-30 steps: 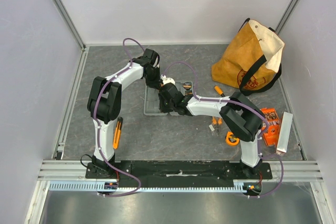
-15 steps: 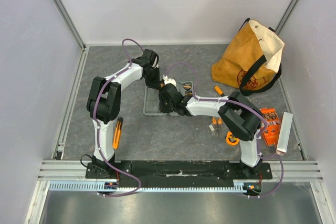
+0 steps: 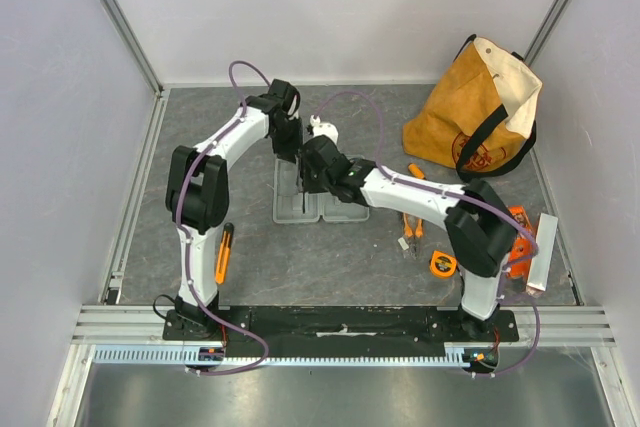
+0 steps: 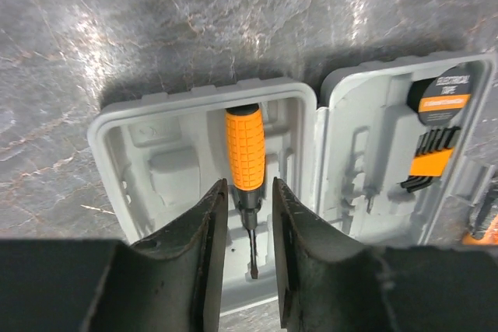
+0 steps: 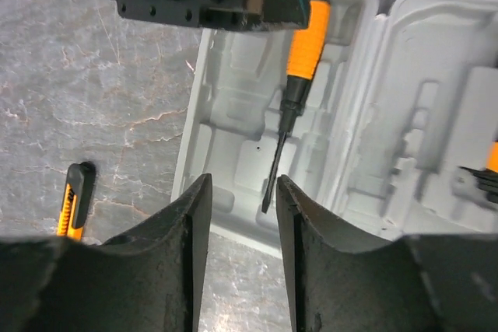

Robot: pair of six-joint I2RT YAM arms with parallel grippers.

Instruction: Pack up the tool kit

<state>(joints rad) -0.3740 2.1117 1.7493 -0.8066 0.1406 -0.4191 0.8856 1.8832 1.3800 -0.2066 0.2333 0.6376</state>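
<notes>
Bright, even overhead light. Glare patches mark the table (image 4: 93, 36); a soft shadow edges the tool kit (image 4: 148, 169); wrist-view foregrounds are blurred.

From above, the right arm (image 3: 400, 192) covers part of the tool kit (image 3: 287, 202); both wrist views crop it.

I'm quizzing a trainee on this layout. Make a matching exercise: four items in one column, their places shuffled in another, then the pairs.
1 screwdriver
2 utility knife
3 canvas bag
4 tape measure

A far right corner of the table
B left half of the open tool kit
C beside the left arm
D beside the right arm

Pairs: 1-B, 2-C, 3-A, 4-D
</notes>
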